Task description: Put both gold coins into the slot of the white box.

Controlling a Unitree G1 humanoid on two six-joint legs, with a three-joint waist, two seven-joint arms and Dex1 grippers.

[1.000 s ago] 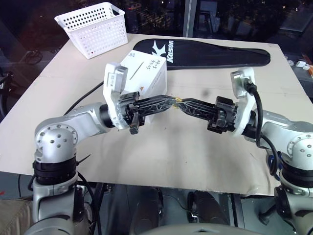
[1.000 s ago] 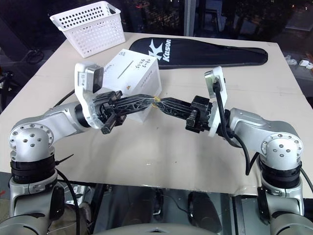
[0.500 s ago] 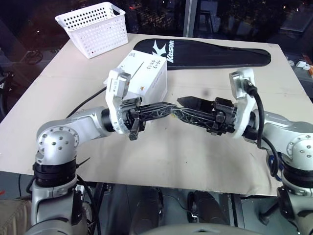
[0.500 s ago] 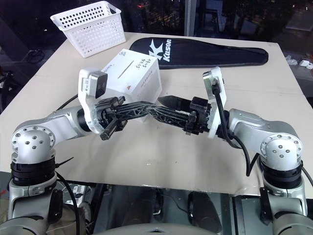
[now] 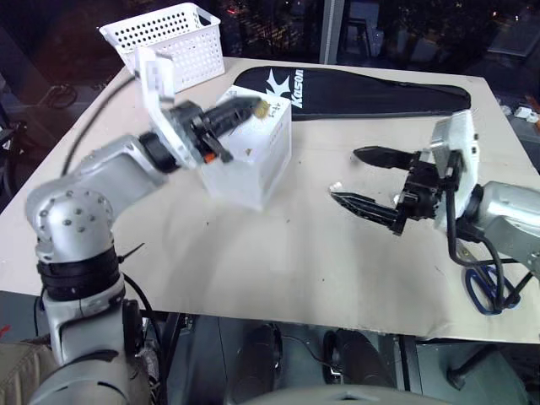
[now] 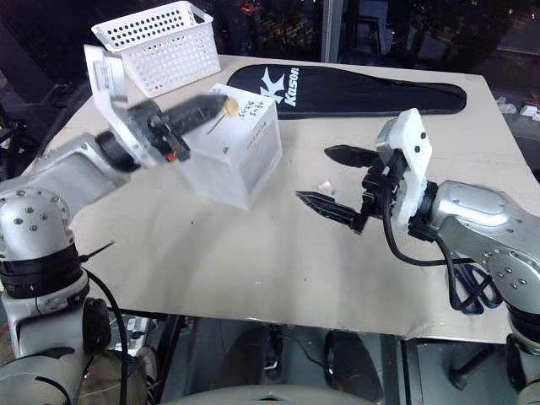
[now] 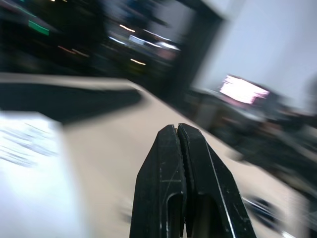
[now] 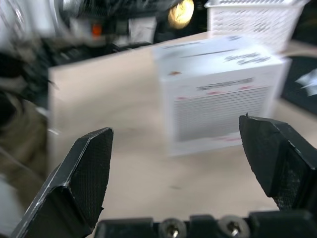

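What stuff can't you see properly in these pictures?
- Second gold coin: the left gripper pinches one gold coin; no other can be made out.
- Slot on the white box: motion blur smears it and the handwriting.
- Blue loops: near the table's edge, partly hidden behind the right arm's cable.

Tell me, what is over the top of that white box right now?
Above the white box the left gripper's shut fingers pinch a gold coin. The top face shows handwriting and a thin dark slot; the arm covers its near-left part.
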